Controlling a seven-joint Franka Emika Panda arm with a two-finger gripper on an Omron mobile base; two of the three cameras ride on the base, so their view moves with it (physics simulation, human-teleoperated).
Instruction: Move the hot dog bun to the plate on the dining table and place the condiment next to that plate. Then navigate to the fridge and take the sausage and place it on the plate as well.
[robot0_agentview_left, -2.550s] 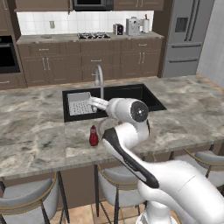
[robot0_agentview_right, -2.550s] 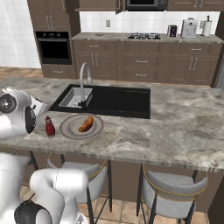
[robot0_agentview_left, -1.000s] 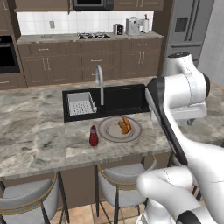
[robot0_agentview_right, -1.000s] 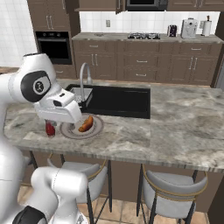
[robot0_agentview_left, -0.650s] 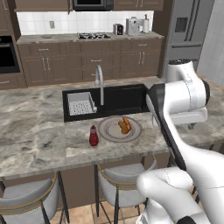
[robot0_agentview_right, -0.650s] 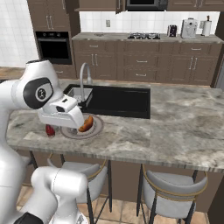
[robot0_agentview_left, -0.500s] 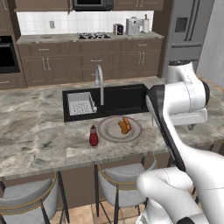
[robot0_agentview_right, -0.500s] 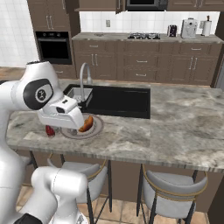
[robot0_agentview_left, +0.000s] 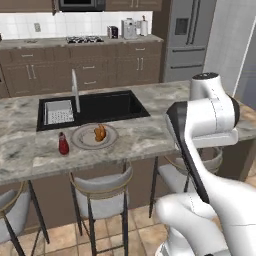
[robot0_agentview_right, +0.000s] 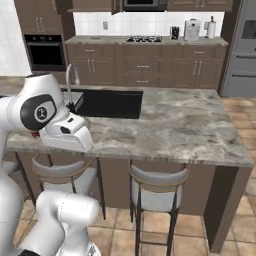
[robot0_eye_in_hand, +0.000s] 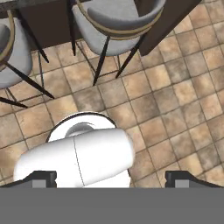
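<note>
The hot dog bun (robot0_agentview_left: 100, 133) lies on the grey plate (robot0_agentview_left: 82, 140) on the dining table (robot0_agentview_left: 145, 132), in front of the black sink. The red condiment (robot0_agentview_left: 63, 144) stands upright just left of the plate, apart from it. The grey fridge (robot0_agentview_left: 187, 40) stands at the back right with its doors shut; the sausage is out of view. My gripper (robot0_eye_in_hand: 111, 178) is off the table and points down at the tiled floor. It is open, and nothing sits between its dark fingertips (robot0_eye_in_hand: 43, 178).
Grey-cushioned stools (robot0_agentview_left: 102, 187) line the near side of the island, and two of them (robot0_eye_in_hand: 118, 17) show below the hand. My folded arm (robot0_agentview_right: 50, 120) covers the island's left end in the right base view. Bare tiled floor (robot0_agentview_right: 200, 230) lies to the right.
The whole picture has shifted: the base has backed away from the island and moved right, so more stools and floor show. The bun, plate and condiment stay in place. The gripper stays open.
</note>
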